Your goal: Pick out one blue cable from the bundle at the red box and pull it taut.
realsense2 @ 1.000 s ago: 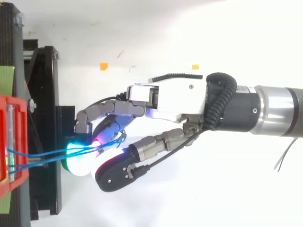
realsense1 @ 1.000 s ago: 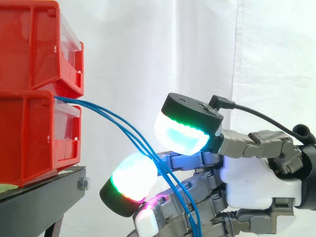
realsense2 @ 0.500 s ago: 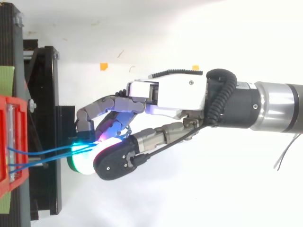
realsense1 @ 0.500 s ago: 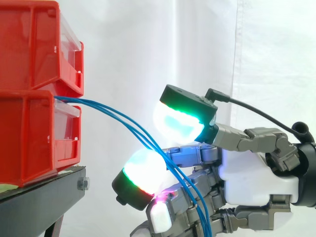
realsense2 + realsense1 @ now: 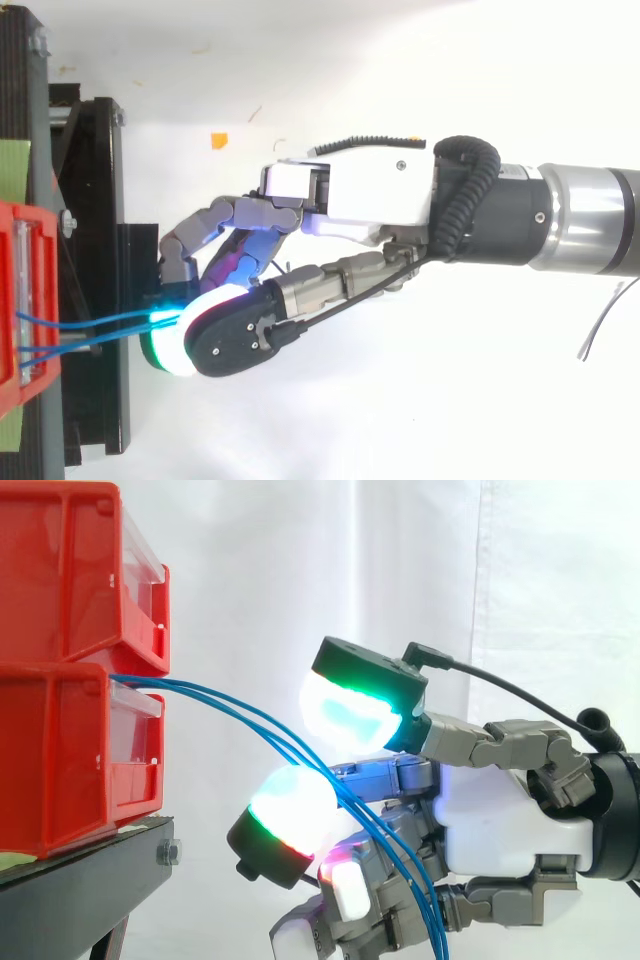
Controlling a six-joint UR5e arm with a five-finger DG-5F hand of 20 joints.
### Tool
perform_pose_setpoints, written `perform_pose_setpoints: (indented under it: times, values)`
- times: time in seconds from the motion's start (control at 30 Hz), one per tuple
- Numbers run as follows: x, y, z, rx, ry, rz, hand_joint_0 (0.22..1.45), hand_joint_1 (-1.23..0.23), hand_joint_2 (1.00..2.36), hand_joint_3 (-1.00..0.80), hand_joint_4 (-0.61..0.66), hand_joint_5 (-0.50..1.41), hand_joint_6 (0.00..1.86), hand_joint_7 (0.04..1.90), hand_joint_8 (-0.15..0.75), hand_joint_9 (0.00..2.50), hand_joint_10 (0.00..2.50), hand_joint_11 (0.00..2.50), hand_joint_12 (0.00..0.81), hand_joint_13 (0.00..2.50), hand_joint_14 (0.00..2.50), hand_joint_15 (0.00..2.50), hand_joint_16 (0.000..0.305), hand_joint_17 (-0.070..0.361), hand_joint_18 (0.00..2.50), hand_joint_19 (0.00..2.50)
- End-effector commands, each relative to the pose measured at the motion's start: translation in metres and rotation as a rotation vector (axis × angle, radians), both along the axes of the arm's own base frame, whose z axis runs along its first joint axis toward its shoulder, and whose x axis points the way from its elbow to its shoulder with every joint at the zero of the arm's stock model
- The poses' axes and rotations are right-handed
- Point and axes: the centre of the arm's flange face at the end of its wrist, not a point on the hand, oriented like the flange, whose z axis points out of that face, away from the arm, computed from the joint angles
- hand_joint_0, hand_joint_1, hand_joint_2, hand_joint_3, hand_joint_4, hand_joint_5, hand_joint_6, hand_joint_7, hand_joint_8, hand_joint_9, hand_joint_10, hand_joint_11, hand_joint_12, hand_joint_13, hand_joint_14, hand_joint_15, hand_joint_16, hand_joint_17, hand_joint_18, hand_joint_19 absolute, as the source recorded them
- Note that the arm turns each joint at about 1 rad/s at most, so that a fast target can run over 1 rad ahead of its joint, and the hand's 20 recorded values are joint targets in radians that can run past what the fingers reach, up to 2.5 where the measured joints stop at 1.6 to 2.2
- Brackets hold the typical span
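Three thin blue cables leave the lower red bin and sag down to the right. They pass over a glowing white-green fingertip pad and run on down between the hand's bent fingers. My hand reaches in from the right. Its thumb pad, glowing cyan and green, hangs just above the cables, with a small gap to the lower pad. From above, the thumb covers that pad, and the cables stretch left to the bin.
A second red bin is stacked on the lower one. Both rest on a black stand at the left. A white curtain hangs behind. A small orange mark lies on the white floor beyond the hand.
The thumb has swung over toward the lower fingertip pad, narrowing the gap round the cables. The hand has crept slightly left and up. The cables hang much as before.
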Motion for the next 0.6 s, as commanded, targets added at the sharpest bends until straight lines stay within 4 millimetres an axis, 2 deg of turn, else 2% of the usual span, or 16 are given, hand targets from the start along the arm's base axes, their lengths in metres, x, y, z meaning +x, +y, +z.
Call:
perform_pose_setpoints:
  times: [0.0, 0.1, 0.17, 0.23, 0.57]
  values:
    - [0.0006, -0.0004, 0.0010, -0.002, -0.003, -0.002, 0.59, -0.45, 1.01, -0.31, 0.12, -0.06, 0.78, 1.01, 0.325, 1.10, 0.02, 0.51, 0.282, 0.81, 0.01, 0.31, 0.033, 0.075, 0.60, 0.46]
    - [0.0026, -0.0001, 0.0050, -0.009, -0.009, -0.002, 0.57, -0.49, 1.01, -0.36, 0.11, -0.08, 0.79, 0.96, 0.327, 1.09, 0.02, 0.52, 0.287, 0.80, 0.01, 0.31, 0.035, 0.079, 0.60, 0.46]
    - [0.0026, -0.0001, 0.0050, -0.012, -0.008, -0.003, 0.53, -0.44, 1.00, -0.47, 0.10, -0.07, 0.75, 0.97, 0.330, 1.08, 0.02, 0.52, 0.302, 0.80, 0.01, 0.31, 0.038, 0.085, 0.60, 0.46]
    - [0.0031, -0.0002, 0.0054, -0.022, -0.013, -0.005, 0.52, -0.42, 1.00, -0.50, 0.10, -0.07, 0.73, 0.99, 0.331, 1.07, 0.02, 0.52, 0.307, 0.80, 0.01, 0.31, 0.039, 0.088, 0.60, 0.46]
    - [0.0028, -0.0080, 0.0044, -0.137, -0.006, -0.067, 0.48, -0.39, 1.00, -0.50, 0.09, -0.07, 0.60, 1.15, 0.333, 1.02, 0.02, 0.51, 0.321, 0.78, 0.01, 0.30, 0.043, 0.097, 0.60, 0.46]
